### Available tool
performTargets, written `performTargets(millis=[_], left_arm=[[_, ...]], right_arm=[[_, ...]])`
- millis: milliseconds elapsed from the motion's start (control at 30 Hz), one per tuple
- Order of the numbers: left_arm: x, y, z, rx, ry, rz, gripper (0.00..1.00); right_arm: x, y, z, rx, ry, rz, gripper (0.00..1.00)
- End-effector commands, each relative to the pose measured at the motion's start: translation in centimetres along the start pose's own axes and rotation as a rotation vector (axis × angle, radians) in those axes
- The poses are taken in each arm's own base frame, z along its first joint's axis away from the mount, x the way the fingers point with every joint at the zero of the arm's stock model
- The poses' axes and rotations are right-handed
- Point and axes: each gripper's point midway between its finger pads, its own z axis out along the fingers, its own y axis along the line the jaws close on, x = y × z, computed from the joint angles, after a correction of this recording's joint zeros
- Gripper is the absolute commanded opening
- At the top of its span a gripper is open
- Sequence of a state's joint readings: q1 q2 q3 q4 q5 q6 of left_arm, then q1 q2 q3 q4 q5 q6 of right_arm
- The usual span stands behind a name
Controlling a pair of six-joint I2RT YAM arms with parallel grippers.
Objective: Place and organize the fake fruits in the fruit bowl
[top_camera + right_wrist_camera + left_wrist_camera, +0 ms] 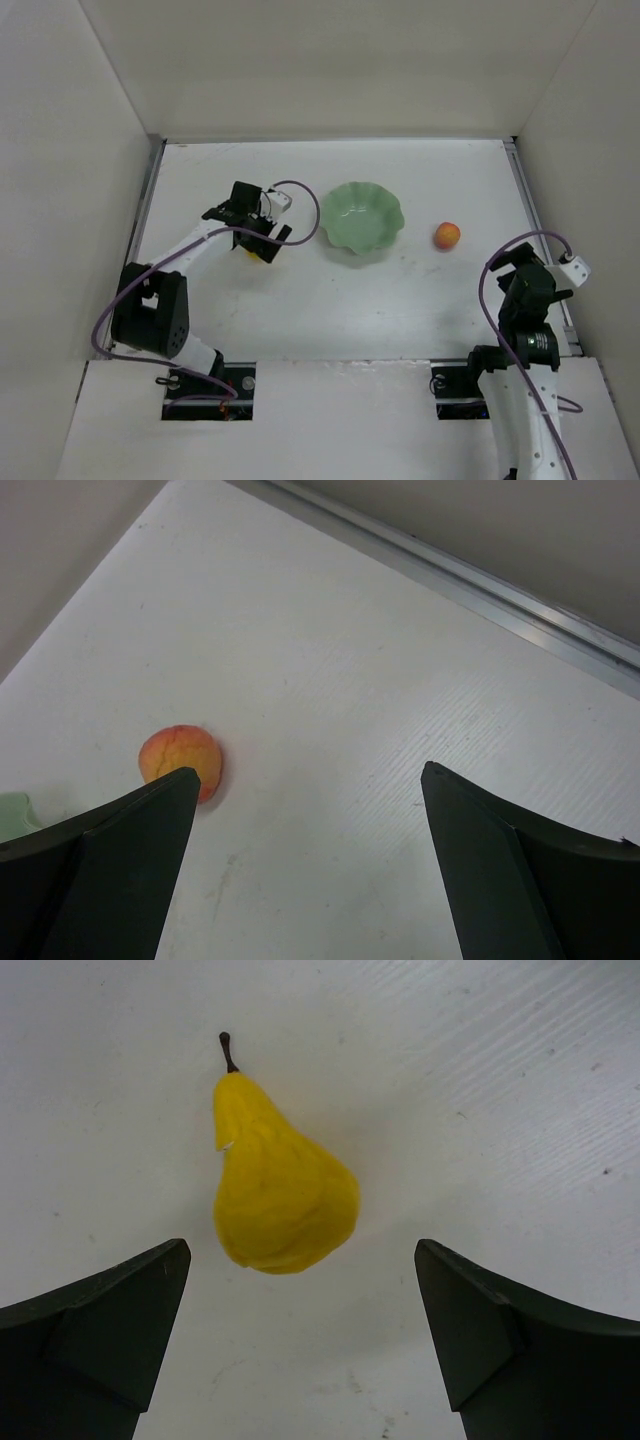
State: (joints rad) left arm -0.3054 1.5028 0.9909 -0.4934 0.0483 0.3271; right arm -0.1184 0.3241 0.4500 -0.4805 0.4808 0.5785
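**A:** Both fingers [110, 1330] of our left gripper [300, 1255] are spread wide, one on each side of the yellow pear [285, 1195]. Neither pad touches it, so we hold nothing there.

**B:** And our right gripper [310, 775]?

**A:** Released as well. Its jaws stand well apart with only bare table [350, 660] between them. In the wrist view the peach [180, 760] sits just beyond the tip of the left finger, and as far as we can tell it is not touching.

**B:** So how far along are we?

**A:** Barely started, we'd judge. From above, the fruit bowl [361, 218] stands empty near the middle of the table. The pear lies on its side just left of the bowl, under our left gripper. The peach rests to the right of the bowl, near it but apart. Our right arm is nearer to us, by the right edge.

**B:** What's left, then?

**A:** Both fruits. Each has to be gripped, lifted over the scalloped rim and set inside, then arranged so the two sit neatly together. The pear looks like the step in hand, since our left fingers bracket its fat end. They would need to come lower and close on it. The peach is round, so we'd expect it to roll if nudged.
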Motion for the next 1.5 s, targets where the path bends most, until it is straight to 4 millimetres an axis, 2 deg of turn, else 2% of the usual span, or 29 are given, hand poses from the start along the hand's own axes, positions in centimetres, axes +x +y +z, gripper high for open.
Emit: performTargets(millis=[0,33,100,233,300,400,467,533,600,667,733,833,933,1033,1133,1167,1267,1333,1367,1400,1467], left_arm=[[-1.3,0.9,0.8,-0.029,-0.04,0.012,1.0],[-0.9,0.7,1.5,-0.022,-0.023,0.006,0.98],[-0.4,0.6,2.5,-0.015,-0.002,-0.02,0.88],[0.0,0.7,3.2,-0.005,0.003,-0.052,0.5],[-0.2,1.0,3.0,-0.007,0.004,-0.056,0.36],[-1.4,1.6,1.8,-0.036,-0.035,-0.052,0.17],[-3.8,1.9,-0.4,-0.062,-0.106,-0.037,0.17],[-7.6,1.1,-3.1,-0.076,-0.21,0.005,0.18],[-12.1,-0.8,-5.7,-0.067,-0.317,0.069,0.2],[-16.0,-3.0,-6.7,-0.043,-0.385,0.112,0.2],[-18.9,-5.6,-6.1,0.012,-0.401,0.143,0.2],[-21.9,-10.0,-3.4,0.099,-0.403,0.215,0.23],[-23.9,-13.3,0.0,0.156,-0.39,0.253,0.26],[-25.1,-14.8,2.7,0.178,-0.38,0.252,0.28],[-25.6,-16.0,4.4,0.192,-0.367,0.264,0.3],[-25.7,-16.4,4.5,0.196,-0.369,0.268,0.34],[-25.7,-17.4,4.4,0.211,-0.377,0.282,0.56],[-25.7,-17.7,3.6,0.225,-0.388,0.276,0.85],[-25.8,-17.7,3.0,0.228,-0.398,0.271,0.96],[-26.1,-17.6,2.1,0.227,-0.414,0.264,1.0],[-26.4,-17.3,0.3,0.231,-0.444,0.25,1.0]], right_arm=[[-2.1,1.2,-0.2,-0.025,-0.058,0.013,1.0],[-2.0,1.3,-0.2,-0.026,-0.057,0.012,1.0],[-1.9,1.3,-0.2,-0.025,-0.054,0.009,1.0],[-2.1,1.2,-0.4,-0.025,-0.064,0.011,1.0],[-2.1,1.2,-0.3,-0.023,-0.065,0.011,1.0],[-2.0,1.2,-0.2,-0.02,-0.061,0.008,1.0],[-2.0,1.4,0.0,-0.021,-0.057,0.008,1.0],[-1.7,1.6,0.2,-0.029,-0.047,0.006,1.0],[-0.8,2.4,0.6,-0.057,-0.016,-0.003,1.0],[0.7,3.7,1.1,-0.108,0.04,-0.014,1.0],[2.3,5.1,1.6,-0.153,0.112,-0.026,1.0],[3.3,6.4,2.1,-0.179,0.17,-0.03,1.0],[2.8,6.8,2.1,-0.184,0.158,-0.014,1.0],[2.4,6.7,1.9,-0.193,0.143,0.005,1.0],[2.7,6.7,2.0,-0.2,0.161,0.015,1.0],[2.9,7.0,2.0,-0.216,0.173,0.017,1.0],[3.9,8.4,2.2,-0.272,0.223,0.015,1.0],[4.4,9.1,2.7,-0.286,0.246,0.018,1.0],[4.4,9.4,3.0,-0.288,0.25,0.022,1.0],[4.5,9.8,3.2,-0.292,0.254,0.023,1.0],[4.5,10.5,3.7,-0.294,0.259,0.023,1.0]])
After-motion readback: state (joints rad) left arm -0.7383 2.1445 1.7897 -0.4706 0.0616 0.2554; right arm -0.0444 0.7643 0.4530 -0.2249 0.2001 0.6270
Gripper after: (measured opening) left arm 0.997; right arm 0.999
